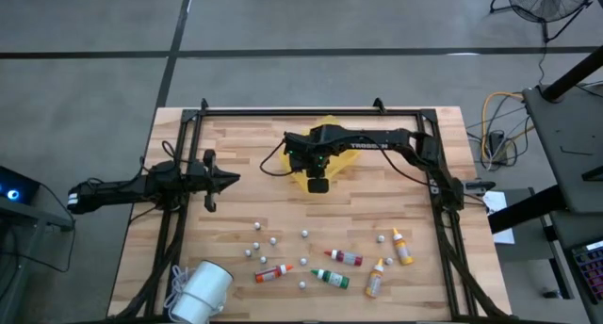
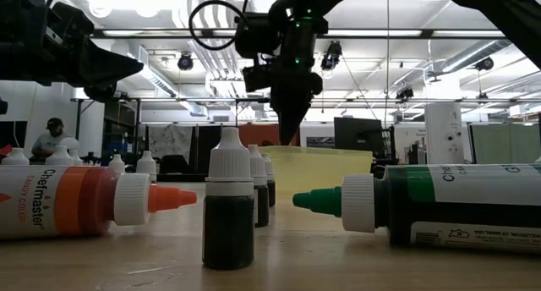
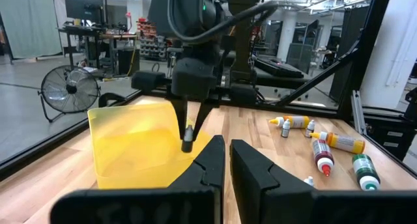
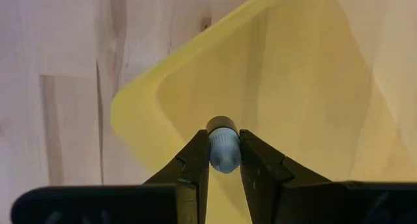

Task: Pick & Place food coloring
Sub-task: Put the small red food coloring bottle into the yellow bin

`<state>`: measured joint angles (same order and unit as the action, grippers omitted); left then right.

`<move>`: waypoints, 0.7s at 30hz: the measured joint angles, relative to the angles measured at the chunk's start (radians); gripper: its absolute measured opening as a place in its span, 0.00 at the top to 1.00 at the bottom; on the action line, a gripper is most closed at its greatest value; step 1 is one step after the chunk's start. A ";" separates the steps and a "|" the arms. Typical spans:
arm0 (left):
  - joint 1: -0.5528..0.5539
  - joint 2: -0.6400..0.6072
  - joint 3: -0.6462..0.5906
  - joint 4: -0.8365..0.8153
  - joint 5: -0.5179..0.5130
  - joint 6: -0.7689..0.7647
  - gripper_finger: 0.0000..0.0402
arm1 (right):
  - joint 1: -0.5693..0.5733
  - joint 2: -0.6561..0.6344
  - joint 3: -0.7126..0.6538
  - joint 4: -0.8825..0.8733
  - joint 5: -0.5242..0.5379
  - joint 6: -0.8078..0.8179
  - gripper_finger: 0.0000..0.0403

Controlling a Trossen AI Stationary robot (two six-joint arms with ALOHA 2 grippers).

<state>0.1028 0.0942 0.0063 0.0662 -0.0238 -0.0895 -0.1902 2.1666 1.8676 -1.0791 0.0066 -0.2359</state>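
**Two dark arms, matching black fingers**

Both arms are matte black, built from slim boxy links joined by rounded housings. The right arm [image 1: 377, 141] carries pale lettering along its forearm link and small green indicator lights near the wrist. A black cable loops out in a ring beside that wrist. The left arm [image 1: 141, 187] is equally dark. Each gripper's fingers [image 3: 212, 162] are black, angular and taper to blunt tips.
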 joint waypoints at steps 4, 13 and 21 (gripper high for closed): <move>0.000 0.000 0.000 0.000 0.000 0.000 1.00 | 0.000 0.000 -0.030 0.051 0.002 0.000 0.85; 0.000 0.000 0.000 0.000 0.000 0.000 1.00 | 0.001 0.000 -0.070 0.088 0.004 -0.023 0.85; -0.001 0.000 0.000 0.000 0.000 0.000 1.00 | 0.003 0.000 -0.073 0.094 0.004 -0.029 0.85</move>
<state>0.1017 0.0941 0.0063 0.0661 -0.0239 -0.0895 -0.1875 2.1662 1.7950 -0.9850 0.0105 -0.2653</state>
